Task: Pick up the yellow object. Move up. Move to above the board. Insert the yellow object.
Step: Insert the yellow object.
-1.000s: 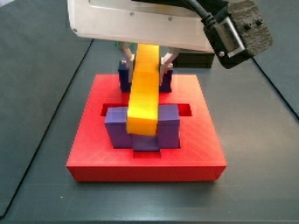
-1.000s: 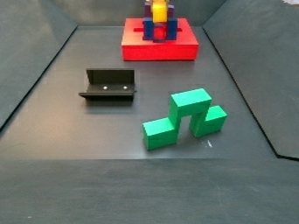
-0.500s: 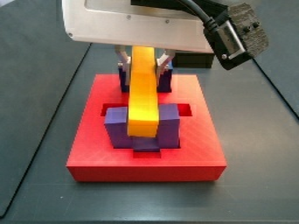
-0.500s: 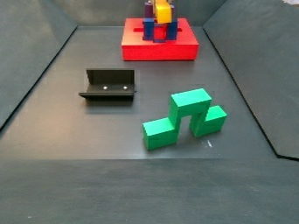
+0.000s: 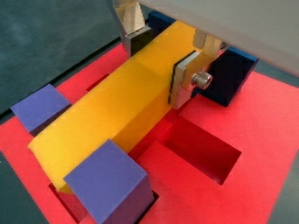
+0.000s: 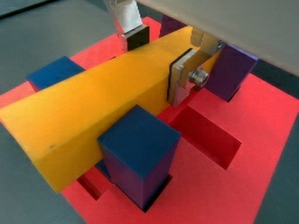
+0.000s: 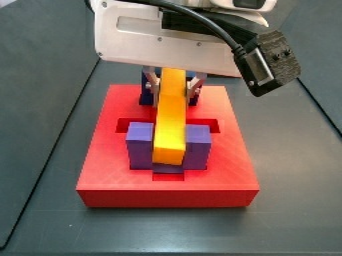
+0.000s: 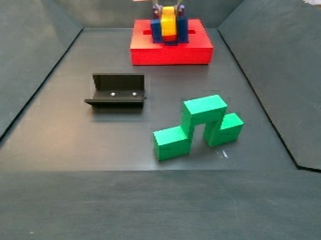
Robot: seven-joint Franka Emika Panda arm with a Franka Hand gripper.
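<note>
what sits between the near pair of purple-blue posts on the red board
The long yellow-orange rectangular bar runs between those upright purple-blue posts on the large flat red square board, shown in a side view. The gripper grips its far end.

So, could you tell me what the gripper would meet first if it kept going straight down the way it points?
The gripper, over the red board, is shut on the yellow object, which sits between the purple-blue posts. Going straight down, the bar would probably bottom out in the board's slot first; how much depth is left is unclear.

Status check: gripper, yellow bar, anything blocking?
Gripper over red board, shut on long yellow bar. Bar sits between purple posts. Nothing blocking.
</note>
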